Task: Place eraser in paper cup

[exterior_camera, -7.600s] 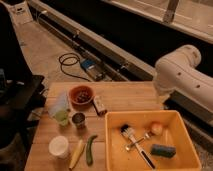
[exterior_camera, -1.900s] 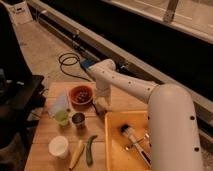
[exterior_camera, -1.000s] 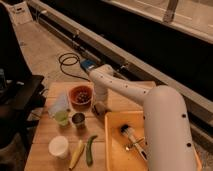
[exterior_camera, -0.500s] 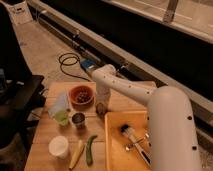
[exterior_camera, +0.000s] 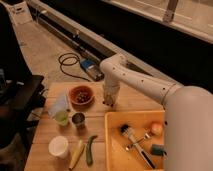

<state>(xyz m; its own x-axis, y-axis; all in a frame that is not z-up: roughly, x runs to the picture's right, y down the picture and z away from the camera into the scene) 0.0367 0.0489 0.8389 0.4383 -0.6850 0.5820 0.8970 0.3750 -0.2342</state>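
Note:
My gripper points down onto the wooden table, just right of the red bowl. Its fingers are shut on the eraser, of which only a small dark bit shows at the fingertips, above the tabletop. The white paper cup stands upright and open-mouthed near the table's front left corner, well away from the gripper, to its lower left.
A clear cup with green contents and a small metal cup stand between bowl and paper cup. A banana and a green vegetable lie beside the paper cup. A yellow bin at right holds a brush, an orange ball and a blue-green sponge.
The fingers have shut at the eraser's spot beside the red bowl. The arm has moved a good way; everything else on the table stays put.

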